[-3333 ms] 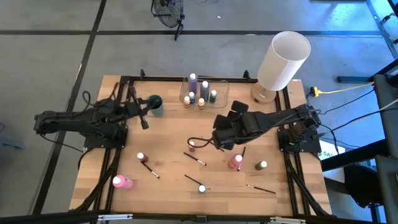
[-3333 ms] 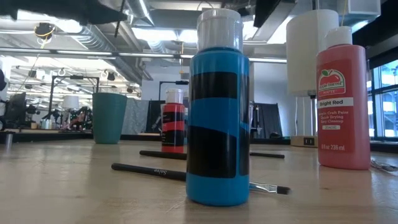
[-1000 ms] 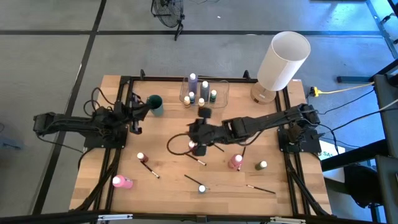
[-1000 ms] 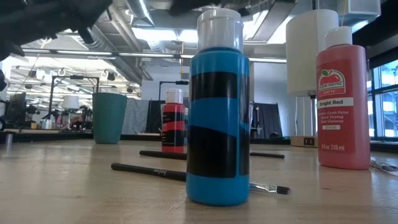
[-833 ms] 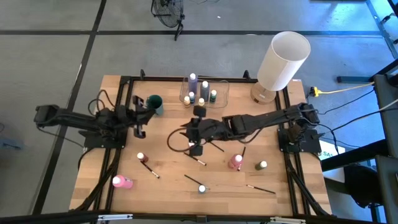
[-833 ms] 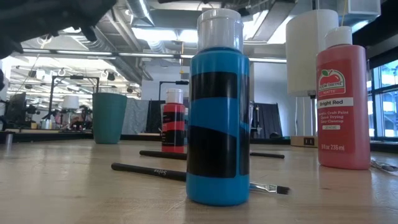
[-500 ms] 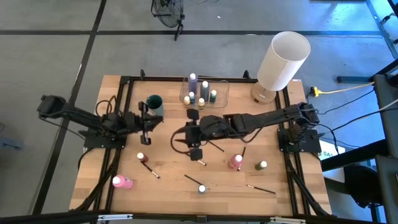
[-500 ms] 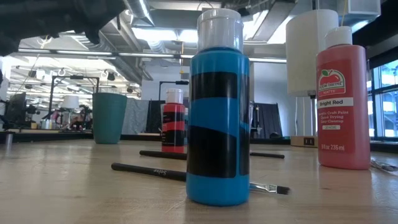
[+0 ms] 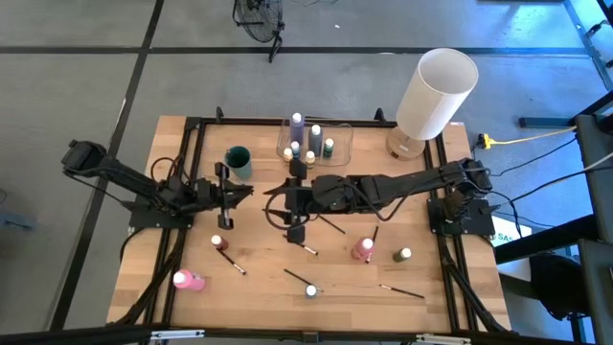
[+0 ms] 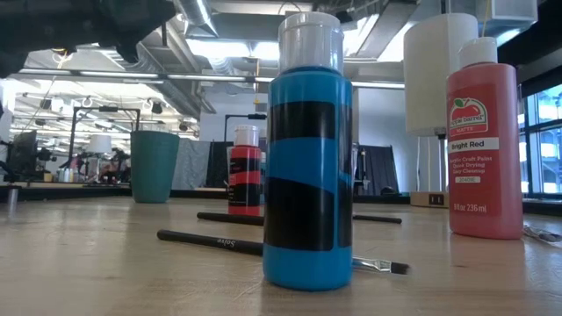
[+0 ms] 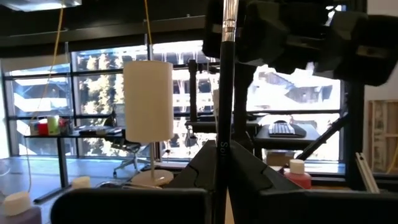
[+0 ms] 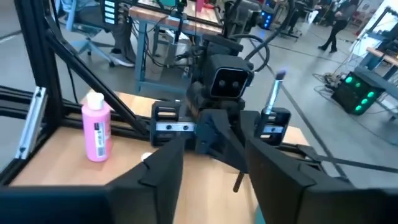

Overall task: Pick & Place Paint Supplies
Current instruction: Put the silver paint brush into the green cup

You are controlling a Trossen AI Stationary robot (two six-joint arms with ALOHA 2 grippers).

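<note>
A brush (image 11: 222,93) is held upright in the closed jaws of the left gripper (image 9: 228,191) (mid-table, left of centre). The right gripper (image 9: 295,199), jaws wide, is facing it. "Bright Red, 236 ml" is read on a red bottle (image 10: 484,140); a blue bottle (image 10: 308,158) is banded black.

The high view is evenly and brightly lit from overhead; the arms cast only soft, short shadows on the worktop (image 9: 259,278). A blue cast tints the floor at the upper right corner. In the low view, ceiling strip lights glare behind the blue bottle (image 10: 308,158), which is sharp, while the room behind is slightly soft. The left wrist view is backlit by bright windows, leaving the near brush (image 11: 225,93) dark. In the right wrist view the near fingers (image 12: 163,171) are blurred.
</note>
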